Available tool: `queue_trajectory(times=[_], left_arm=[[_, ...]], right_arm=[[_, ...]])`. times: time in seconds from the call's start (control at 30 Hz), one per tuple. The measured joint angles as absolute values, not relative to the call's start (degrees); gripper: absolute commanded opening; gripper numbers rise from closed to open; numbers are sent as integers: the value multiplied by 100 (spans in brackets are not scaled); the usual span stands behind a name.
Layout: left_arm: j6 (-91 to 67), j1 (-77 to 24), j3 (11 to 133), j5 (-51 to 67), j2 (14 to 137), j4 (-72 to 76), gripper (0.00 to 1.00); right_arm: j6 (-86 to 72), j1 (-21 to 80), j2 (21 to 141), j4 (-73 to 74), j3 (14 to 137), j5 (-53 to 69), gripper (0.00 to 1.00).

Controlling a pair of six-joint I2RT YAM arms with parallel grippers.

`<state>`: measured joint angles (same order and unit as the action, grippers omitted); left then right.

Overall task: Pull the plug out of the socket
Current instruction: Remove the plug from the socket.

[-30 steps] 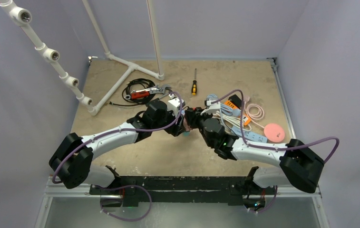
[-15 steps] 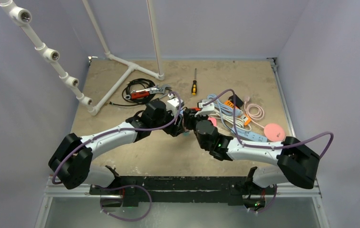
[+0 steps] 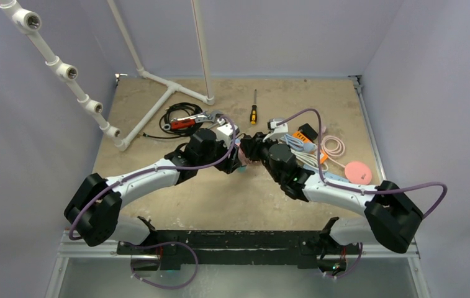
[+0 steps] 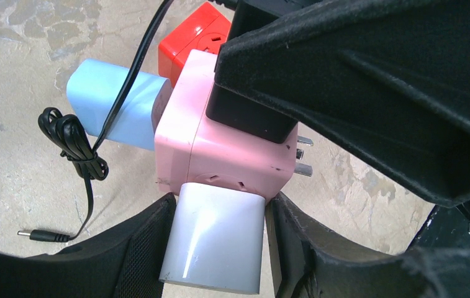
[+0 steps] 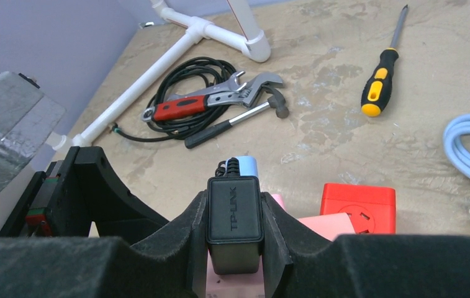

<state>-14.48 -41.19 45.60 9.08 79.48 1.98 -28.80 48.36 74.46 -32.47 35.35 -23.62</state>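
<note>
Holding, right gripper [image 5: 235, 248]: jaws narrowed onto the black plug [image 5: 234, 214], with the pads flat against its two sides.
Holding, left gripper [image 4: 216, 267]: jaws half closed around the white plug [image 4: 215, 223], which sits in the near face of the pink socket cube [image 4: 220, 158].
Pink socket cube: at mid-table between the two grippers. It carries the black plug on top, the white plug in front and a blue plug [image 4: 117, 102] on its far-left side, and a red cube [image 4: 198, 34] lies just behind. Whether it rests on the table or hangs clear of it I cannot tell.
Wrong plug: the left side anchors the cube only through the white plug, so a pull apart may free that one first and leave the black plug seated.
Slip: the black plug's sides look smooth, and a stiff socket could let the pads slide off.
Tilt: an off-axis pull would likely bend or jam the pins.
Cable [image 4: 74, 139]: the bundled lead appears to run from the black plug and could snag or drag.
Prongs [image 4: 303, 161]: they are bare on the cube's right side, close to the right finger, and a sudden release might knock them against it.
</note>
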Motion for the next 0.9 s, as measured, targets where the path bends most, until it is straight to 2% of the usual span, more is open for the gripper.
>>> queue_trajectory(times=[0.33,0.5,0.63,0.9], left_arm=[[-1437,-4082,4560,1017,7955,-180,0],[-1435,-4045,4560,1020,7955,-268,0],[-1435,-4045,4560,1024,7955,-180,0],[-1457,-4045,4678,650,8025,45,0]], right_arm=[[-2381,5865,7920,-2827,4007,-4141,0],[-2346,5953,7992,-2779,4080,-4287,0],[-2305,5784,7806,-2733,4023,-4007,0],[-2921,4539,7443,-2888,3708,-1955,0]])
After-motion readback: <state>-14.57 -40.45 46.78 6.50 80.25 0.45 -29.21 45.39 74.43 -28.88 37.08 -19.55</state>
